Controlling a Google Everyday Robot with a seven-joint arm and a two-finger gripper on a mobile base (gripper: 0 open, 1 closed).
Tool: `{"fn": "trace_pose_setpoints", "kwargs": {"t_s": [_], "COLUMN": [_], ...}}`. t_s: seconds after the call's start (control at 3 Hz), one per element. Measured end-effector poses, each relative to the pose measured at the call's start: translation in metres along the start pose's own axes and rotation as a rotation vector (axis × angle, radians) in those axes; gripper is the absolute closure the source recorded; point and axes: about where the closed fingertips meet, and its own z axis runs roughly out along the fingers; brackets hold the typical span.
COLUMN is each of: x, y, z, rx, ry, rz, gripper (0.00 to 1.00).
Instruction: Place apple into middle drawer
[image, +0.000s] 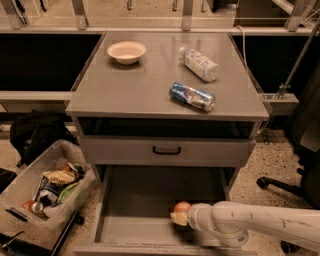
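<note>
The gripper (178, 216) reaches in from the right on a white arm and sits low over the open middle drawer (131, 206), its jaws clenched on the apple (183, 206). The red-orange fruit shows just above the pale fingertips, toward the drawer's right side near its front edge. Bare grey drawer floor spreads out left of the jaws. Directly above them is the closed drawer front (120, 149) with its small black handle. Higher still, on the cabinet top (125, 87), lie a crushed blue can (191, 96), a plastic bottle (199, 63) and a bowl (126, 51). Far left of the jaws, a cluttered plastic bin (31, 179) sits on the floor.
</note>
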Motion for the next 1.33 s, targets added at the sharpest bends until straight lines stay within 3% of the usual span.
{"fn": "trace_pose_setpoints", "kwargs": {"t_s": [0.33,1.33], "x": [0.0000,0.0000], "y": [0.0000,0.0001], "z": [0.0000,0.0000], "rx": [0.000,0.000], "ry": [0.000,0.000], "rz": [0.000,0.000], "gripper": [0.81,0.12]}}
